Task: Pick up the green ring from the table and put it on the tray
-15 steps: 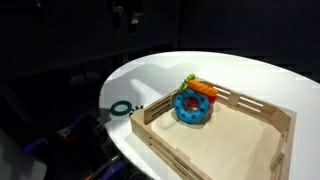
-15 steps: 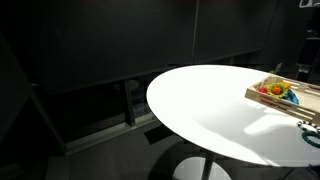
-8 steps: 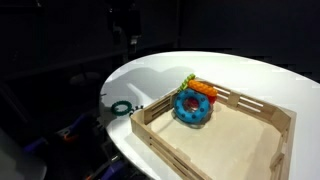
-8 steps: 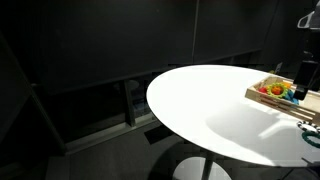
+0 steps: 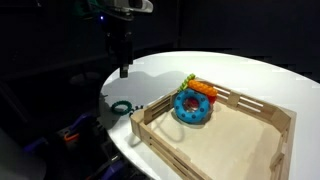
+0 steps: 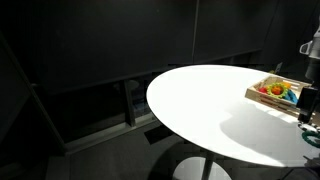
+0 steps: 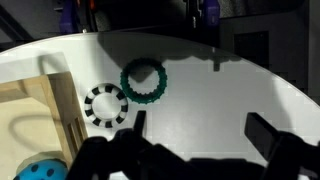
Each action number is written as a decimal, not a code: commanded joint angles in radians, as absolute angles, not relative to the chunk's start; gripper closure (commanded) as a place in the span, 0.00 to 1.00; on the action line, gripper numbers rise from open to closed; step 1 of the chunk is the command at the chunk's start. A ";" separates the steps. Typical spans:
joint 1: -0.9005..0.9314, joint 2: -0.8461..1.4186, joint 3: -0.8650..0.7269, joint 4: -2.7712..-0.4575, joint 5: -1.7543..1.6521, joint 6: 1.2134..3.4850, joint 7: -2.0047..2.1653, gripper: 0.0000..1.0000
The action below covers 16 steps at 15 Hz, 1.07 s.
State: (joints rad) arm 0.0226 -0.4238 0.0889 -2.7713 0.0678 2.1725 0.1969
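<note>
The green ring (image 7: 143, 80) lies flat on the white table (image 7: 220, 95), just outside the wooden tray's corner; it also shows in an exterior view (image 5: 122, 107). The tray (image 5: 240, 140) sits on the table's near side and shows in the wrist view (image 7: 45, 105) and in an exterior view (image 6: 262, 97). My gripper (image 7: 203, 130) is open and empty, hanging above the table with the ring ahead of its fingers. In an exterior view the gripper (image 5: 124, 70) is above and behind the ring, not touching it.
A blue donut-shaped toy (image 5: 192, 106) beside orange and green toys lies in the tray's far corner. A black-and-white striped ring (image 7: 104, 104) lies between the green ring and the tray rail. The table edge (image 5: 105, 120) is close to the green ring.
The arm has come down from the top of the picture. The ring, tray and toys have not moved.
</note>
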 commanded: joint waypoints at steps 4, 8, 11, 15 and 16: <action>0.026 -0.420 0.084 -2.770 0.067 2.170 0.197 0.00; 0.018 -0.395 0.085 -2.771 0.056 2.184 0.203 0.00; 0.008 -0.364 0.086 -2.772 0.043 2.214 0.215 0.00; 0.002 -0.308 0.085 -2.772 0.039 2.280 0.220 0.00; 0.003 -0.292 0.085 -2.772 0.040 2.297 0.220 0.00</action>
State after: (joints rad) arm 0.0094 -0.3332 0.0878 -2.7733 0.0595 2.2497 0.1972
